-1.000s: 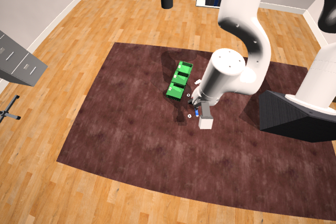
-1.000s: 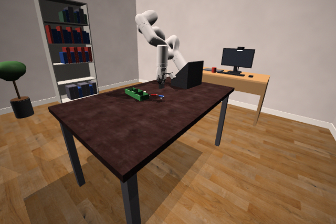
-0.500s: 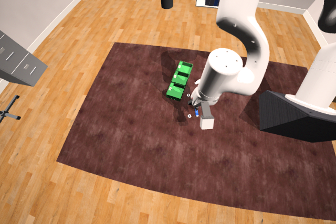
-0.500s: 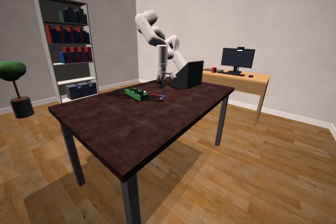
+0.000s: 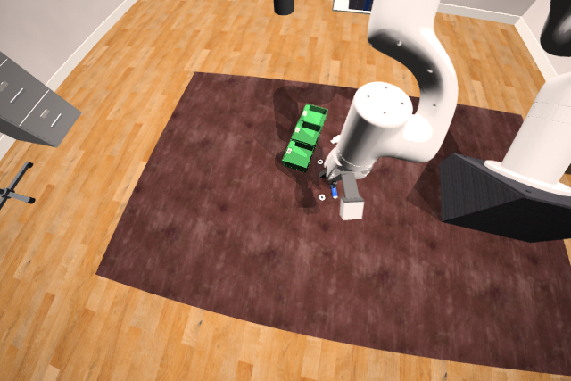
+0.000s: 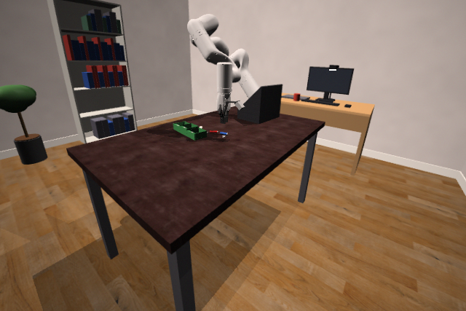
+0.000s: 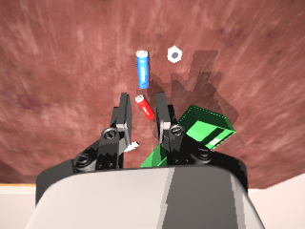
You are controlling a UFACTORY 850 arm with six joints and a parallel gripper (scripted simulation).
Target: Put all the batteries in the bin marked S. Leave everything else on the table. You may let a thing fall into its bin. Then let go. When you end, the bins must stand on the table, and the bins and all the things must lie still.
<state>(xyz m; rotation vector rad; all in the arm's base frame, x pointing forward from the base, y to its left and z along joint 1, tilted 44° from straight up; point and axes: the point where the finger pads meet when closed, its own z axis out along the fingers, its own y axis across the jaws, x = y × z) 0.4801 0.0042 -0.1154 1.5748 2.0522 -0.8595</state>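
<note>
A blue battery (image 5: 334, 191) (image 6: 223, 133) (image 7: 143, 72) lies on the table. A smaller red battery (image 6: 213, 132) (image 7: 145, 108) lies close to it; the arm hides it in the top view. My gripper (image 6: 223, 121) (image 7: 143, 103) is partly open, with nothing held. It is above the table, and in the wrist view the red battery appears below, between the fingers. Three joined green bins (image 5: 299, 155) (image 6: 198, 135) (image 7: 202, 128) stand in a row beside the batteries. Their small white labels are too small to read.
A white nut (image 5: 321, 194) (image 7: 170, 53) lies beside the blue battery. A smaller white ring-shaped part (image 5: 318, 161) lies between the bins and the arm. Another small white part (image 5: 335, 139) (image 7: 131, 146) lies farther back. The black robot base (image 5: 488, 202) (image 6: 259, 105) stands on the table.
</note>
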